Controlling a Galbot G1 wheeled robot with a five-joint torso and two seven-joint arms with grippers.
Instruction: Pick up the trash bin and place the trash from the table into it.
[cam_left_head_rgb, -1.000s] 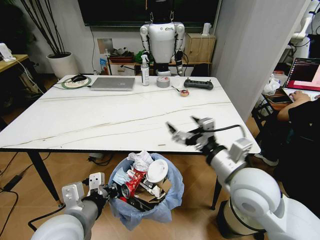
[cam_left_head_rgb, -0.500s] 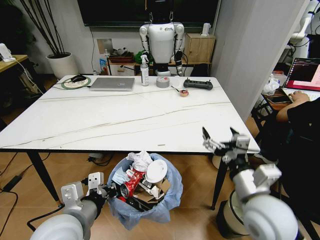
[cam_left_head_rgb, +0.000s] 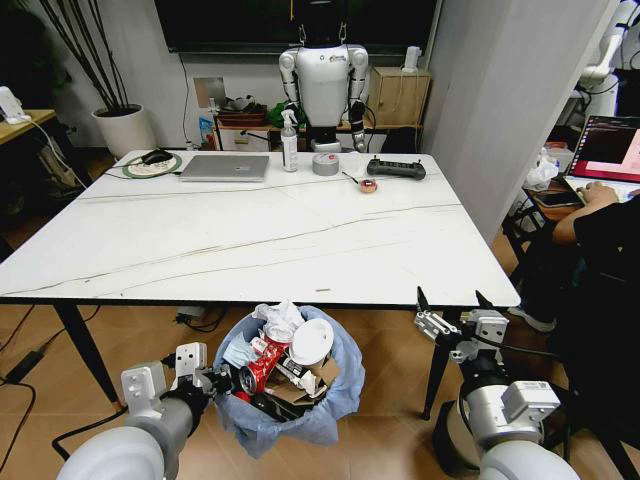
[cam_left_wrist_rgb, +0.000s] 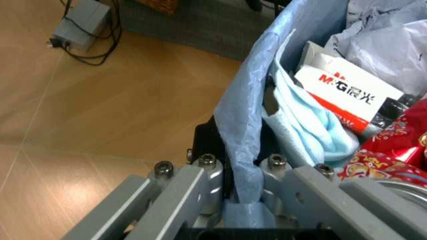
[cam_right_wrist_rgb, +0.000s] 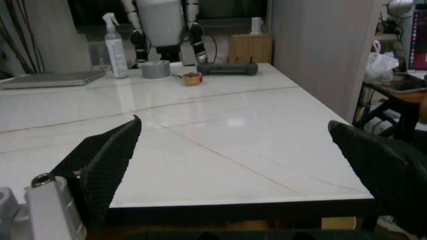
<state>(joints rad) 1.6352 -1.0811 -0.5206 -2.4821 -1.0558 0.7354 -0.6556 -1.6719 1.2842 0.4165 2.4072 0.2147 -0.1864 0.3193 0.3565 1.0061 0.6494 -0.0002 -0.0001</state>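
Left gripper: grey metal fingers clamped on the rim of the small round dark trash bin, with the crinkly light-blue plastic bag pinched between them. The fingertips show on either side of the bunched plastic. In the head view this gripper sits low at the bin's left side, below the near table edge.

Trash bin: held beside the left arm, in front of the table and under the level of its top. Whether its base touches the wooden floor cannot be told; the bag covers the lower wall.

Trash: heaped inside the bin. Items: white-and-blue paper cup; crushed red drink can; white crumpled tissues; brown cardboard piece. The left wrist view adds a pale-blue face mask draped at the rim and a white-and-red printed box, partly cut off.

Right gripper: black textured fingers spread wide, holding nothing, raised just off the table's near right corner. Both fingertips are in sight in the right wrist view.

Large white marble-look table: its far edge carries a grey laptop, white spray bottle, grey tape roll and black controller.
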